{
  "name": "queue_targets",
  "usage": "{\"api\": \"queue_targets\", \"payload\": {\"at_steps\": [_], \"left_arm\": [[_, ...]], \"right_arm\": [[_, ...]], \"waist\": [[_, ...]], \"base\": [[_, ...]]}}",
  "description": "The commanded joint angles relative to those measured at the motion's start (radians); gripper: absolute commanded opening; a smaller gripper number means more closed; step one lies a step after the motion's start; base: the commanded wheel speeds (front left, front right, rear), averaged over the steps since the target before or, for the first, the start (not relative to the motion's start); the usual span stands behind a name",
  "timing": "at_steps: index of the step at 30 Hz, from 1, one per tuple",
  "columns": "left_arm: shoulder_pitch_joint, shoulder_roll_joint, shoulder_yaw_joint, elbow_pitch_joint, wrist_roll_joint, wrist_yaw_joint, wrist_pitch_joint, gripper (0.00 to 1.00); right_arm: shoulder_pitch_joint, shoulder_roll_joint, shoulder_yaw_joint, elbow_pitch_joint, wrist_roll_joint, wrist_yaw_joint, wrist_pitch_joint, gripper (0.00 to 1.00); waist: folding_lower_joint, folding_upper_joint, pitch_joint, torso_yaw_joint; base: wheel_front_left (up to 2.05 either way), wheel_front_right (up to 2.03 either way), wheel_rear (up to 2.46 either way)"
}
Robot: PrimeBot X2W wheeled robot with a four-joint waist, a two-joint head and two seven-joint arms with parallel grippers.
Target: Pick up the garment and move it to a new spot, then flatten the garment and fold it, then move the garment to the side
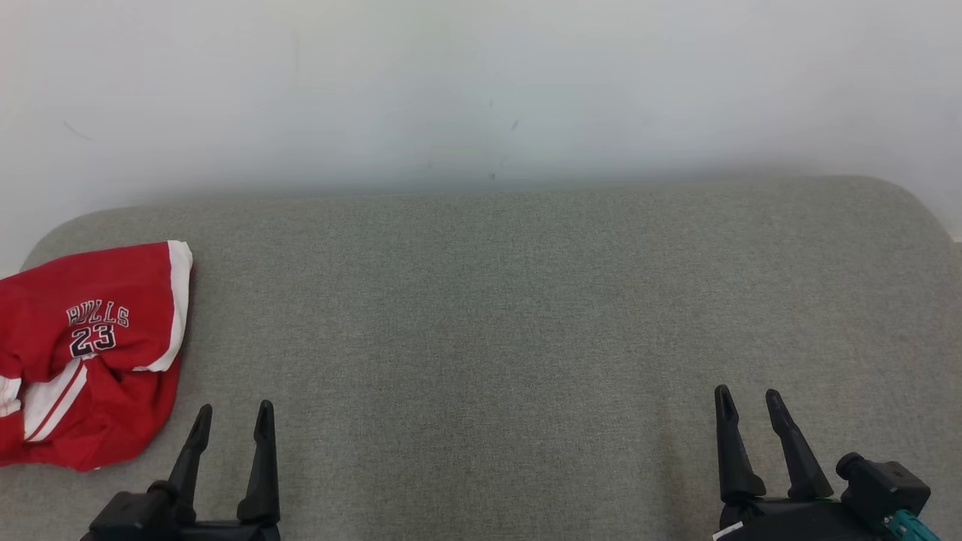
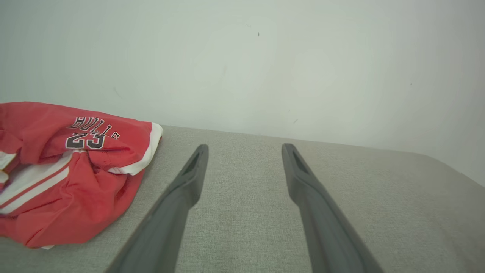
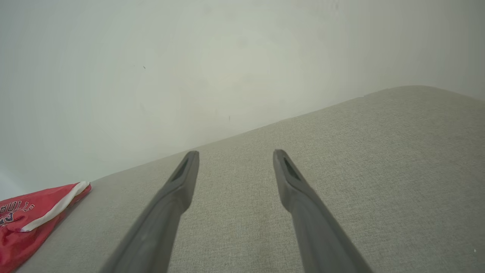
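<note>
So here's the setup: the garment (image 1: pixel 90 353), a red piece with white trim and "BULLS 23" printed in dark letters, sits crumpled in a heap at the far left end of a grey fabric cushion (image 1: pixel 481 315) (robot's left, that is), and part of it runs off the left edge of the head view. It's not flat at all. It's folded over itself, with a white-edged flap on top and some white stripes showing lower down. The left gripper (image 1: pixel 234 409) is at the bottom left of the head view, fingers pointing up the frame, jaws spread apart with nothing between them. It's near the garment, just to the right of the heap's lower corner, but not touching it as far as I can see. The left wrist view backs that up: both dark fingers are over bare cushion, with the red heap off to their left. The right gripper (image 1: pixel 748 393) is down at the bottom right, well apart from the garment, also spread wide and holding nothing, over bare grey fabric. The right wrist view catches a corner of the red cloth way over at its lower left edge. Behind the cushion there's a plain pale wall (image 1: pixel 481 90) with a few small dark marks on it. Whether the fingertips rest on the cushion or hover above it, I can't tell.
</note>
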Motion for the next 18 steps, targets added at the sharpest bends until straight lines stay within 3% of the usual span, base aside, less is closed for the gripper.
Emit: {"api": "queue_targets", "payload": {"at_steps": [1,18], "left_arm": [[0.009,0.005,0.001,-0.011,0.019,-0.001,-0.007,1.00],[0.019,0.009,0.005,-0.007,0.137,0.019,-0.020,1.00]], "right_arm": [[0.005,-0.002,0.002,-0.007,-0.018,-0.002,-0.007,1.00],[0.016,-0.003,0.008,-0.009,-0.143,-0.002,-0.042,1.00]], "waist": [[0.0000,0.0000,0.000,0.000],[0.0000,0.0000,-0.005,-0.001]], "base": [[0.00,0.00,0.00],[0.00,0.00,0.00]]}}
